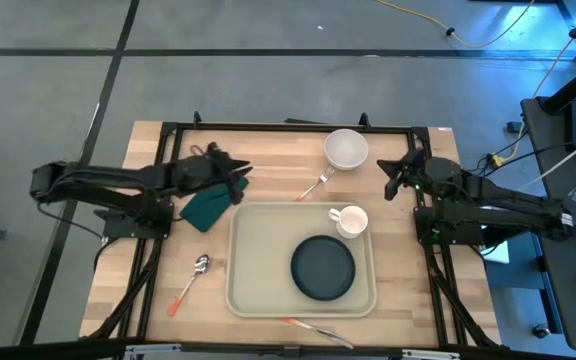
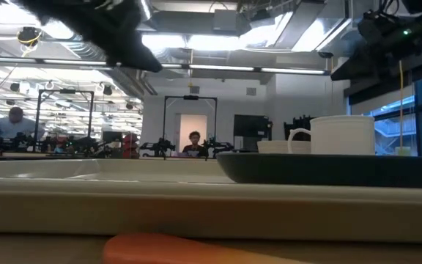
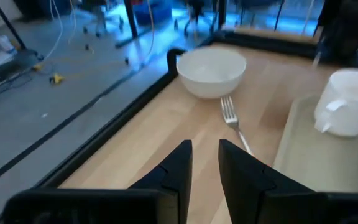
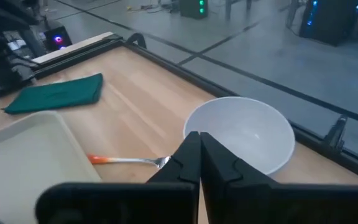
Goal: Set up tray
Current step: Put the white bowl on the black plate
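The beige tray (image 1: 258, 270) lies mid-table and carries a dark round plate (image 1: 323, 267) and a white mug (image 1: 350, 220). The plate (image 2: 328, 169) and mug (image 2: 339, 136) also show in the low view. A dark green napkin (image 1: 208, 206) lies flat left of the tray. A white bowl (image 1: 346, 148) and an orange-handled fork (image 1: 315, 185) sit beyond the tray. My left gripper (image 1: 240, 172) hovers above the napkin's far end, fingers slightly apart (image 3: 205, 152), empty. My right gripper (image 1: 393, 182) hangs right of the bowl (image 4: 241, 140), shut (image 4: 199, 142) and empty.
An orange-handled spoon (image 1: 193, 278) lies left of the tray, and another orange-handled utensil (image 1: 313, 328) lies by the tray's near rim. A black frame (image 1: 268, 127) borders the table. Bare wood shows between napkin and bowl. People sit in the room behind (image 2: 194, 143).
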Controlling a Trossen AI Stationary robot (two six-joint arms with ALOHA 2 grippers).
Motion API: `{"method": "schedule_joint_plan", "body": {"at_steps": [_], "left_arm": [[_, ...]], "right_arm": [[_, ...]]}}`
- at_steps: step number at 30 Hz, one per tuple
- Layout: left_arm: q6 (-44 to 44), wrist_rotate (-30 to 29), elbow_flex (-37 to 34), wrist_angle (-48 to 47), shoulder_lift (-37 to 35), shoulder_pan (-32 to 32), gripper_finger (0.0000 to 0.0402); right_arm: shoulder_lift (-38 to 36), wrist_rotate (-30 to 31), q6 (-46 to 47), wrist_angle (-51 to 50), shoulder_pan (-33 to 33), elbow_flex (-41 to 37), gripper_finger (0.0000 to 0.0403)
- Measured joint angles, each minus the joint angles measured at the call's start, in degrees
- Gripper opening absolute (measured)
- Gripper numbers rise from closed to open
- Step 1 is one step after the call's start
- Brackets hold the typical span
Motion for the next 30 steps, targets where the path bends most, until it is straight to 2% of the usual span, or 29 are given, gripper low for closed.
{"method": "schedule_joint_plan", "body": {"at_steps": [7, 12, 17, 21, 24, 30], "left_arm": [[-4.0, -0.1, -11.2, 8.3, -9.9, 2.4, 0.0072], [-8.1, 0.0, -14.7, 9.5, -11.2, 3.7, 0.0072], [-9.5, -0.2, -15.9, 9.5, -11.1, 4.0, 0.0072], [-9.4, -0.6, -16.0, 9.5, -11.1, 4.0, 0.0072], [-8.4, -0.2, -16.0, 9.0, -11.1, 4.0, 0.0072], [-7.0, -0.1, -16.0, 8.9, -11.1, 3.9, 0.0072]], "right_arm": [[12.9, 0.1, 1.8, -5.3, -7.7, 9.8, 0.0002], [23.4, 0.2, 0.6, -8.8, -14.8, 16.8, 0.0006], [31.6, 0.1, -8.9, -8.7, -18.8, 21.2, 0.0033], [36.6, -3.3, -9.4, -8.7, -21.4, 23.6, 0.0072], [39.7, -7.3, -8.9, -8.7, -23.5, 24.5, 0.0117], [44.5, -7.9, -5.8, -8.7, -27.4, 24.7, 0.0199]]}}
